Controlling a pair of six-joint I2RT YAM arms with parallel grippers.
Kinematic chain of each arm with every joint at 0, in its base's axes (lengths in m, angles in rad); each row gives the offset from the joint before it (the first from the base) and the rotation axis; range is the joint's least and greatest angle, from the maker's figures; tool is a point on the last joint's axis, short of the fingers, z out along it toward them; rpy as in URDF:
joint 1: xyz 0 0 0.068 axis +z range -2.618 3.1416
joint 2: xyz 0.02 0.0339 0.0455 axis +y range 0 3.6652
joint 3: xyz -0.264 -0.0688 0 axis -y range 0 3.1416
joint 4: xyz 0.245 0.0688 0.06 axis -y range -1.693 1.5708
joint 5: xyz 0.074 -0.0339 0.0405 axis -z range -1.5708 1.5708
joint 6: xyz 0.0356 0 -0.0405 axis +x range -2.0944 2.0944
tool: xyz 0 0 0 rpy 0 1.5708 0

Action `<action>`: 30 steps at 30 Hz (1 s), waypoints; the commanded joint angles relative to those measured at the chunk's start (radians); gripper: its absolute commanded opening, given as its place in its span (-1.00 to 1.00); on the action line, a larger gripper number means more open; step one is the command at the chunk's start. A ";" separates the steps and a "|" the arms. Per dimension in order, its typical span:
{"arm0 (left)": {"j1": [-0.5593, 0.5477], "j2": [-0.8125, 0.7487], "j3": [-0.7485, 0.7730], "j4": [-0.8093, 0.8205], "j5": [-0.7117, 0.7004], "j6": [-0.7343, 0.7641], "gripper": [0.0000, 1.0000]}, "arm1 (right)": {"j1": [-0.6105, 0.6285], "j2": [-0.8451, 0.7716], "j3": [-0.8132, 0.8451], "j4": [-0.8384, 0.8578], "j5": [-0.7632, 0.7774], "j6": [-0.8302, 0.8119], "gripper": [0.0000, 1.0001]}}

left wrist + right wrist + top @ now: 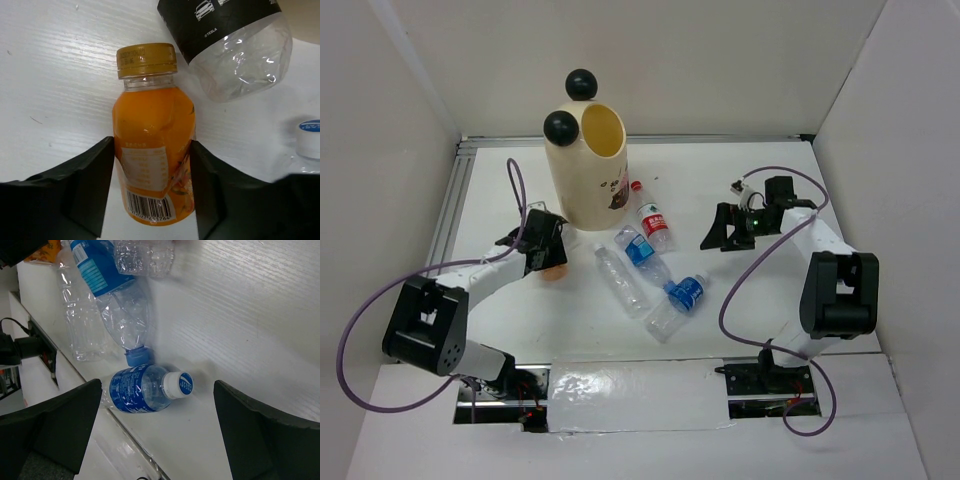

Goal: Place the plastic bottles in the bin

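Landmark: the bin (pixel 582 170) was found upright on the bench (pixel 700 170); all places below are given from it.
Orange bottle (pixel 150 120): it was seen lying on its side on the bench, just off the bin's base, on the near-left side.
Left gripper (pixel 153 150): it was found partly closed, with one finger laid against each flank of the orange bottle at the label. The bottle was not yet lifted.
Axis: the bottle's long axis was seen running straight out between the fingers, cap end away from the wrist, so the grip was taken across the narrow width.
Right gripper (pixel 722 238): it was held wide open with nothing in it, well to the right of the bin.
Other bottles (pixel 640 250): four were counted lying to the near-right of the bin's base.
Nearer arm: the left arm was judged nearer, already at the bottle.
Coming move: a lift is judged necessary, then a short carry up to the bin's mouth.
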 commanded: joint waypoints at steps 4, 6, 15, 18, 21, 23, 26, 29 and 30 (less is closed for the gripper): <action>-0.014 -0.098 -0.047 -0.008 -0.002 0.001 -0.16 | -0.002 -0.040 -0.012 0.028 -0.040 -0.010 0.99; -0.055 -0.201 -0.061 -0.080 -0.016 -0.021 -0.37 | -0.002 -0.049 -0.021 0.039 -0.050 -0.010 0.99; -0.336 -0.588 0.170 -0.240 0.155 0.054 -0.91 | 0.029 -0.078 -0.042 0.033 -0.083 -0.125 0.59; -0.411 -0.475 0.423 -0.191 0.182 0.175 -0.99 | 0.056 -0.089 -0.065 0.022 -0.107 -0.211 -0.03; -0.468 -0.253 0.634 -0.154 0.133 0.258 -1.00 | 0.082 -0.100 -0.085 0.011 -0.120 -0.250 -0.51; -0.468 -0.136 0.831 -0.129 0.099 0.353 -1.00 | 0.093 -0.109 -0.085 0.011 -0.120 -0.250 -0.51; -0.451 0.080 1.051 -0.090 0.024 0.470 -1.00 | 0.093 -0.128 -0.094 0.011 -0.110 -0.259 -0.53; -0.401 0.222 1.153 -0.045 -0.021 0.557 -0.95 | 0.093 -0.149 -0.094 0.011 -0.101 -0.259 -0.53; -0.401 0.222 1.141 0.034 -0.037 0.576 -0.93 | 0.082 -0.149 -0.104 0.011 -0.101 -0.259 -0.53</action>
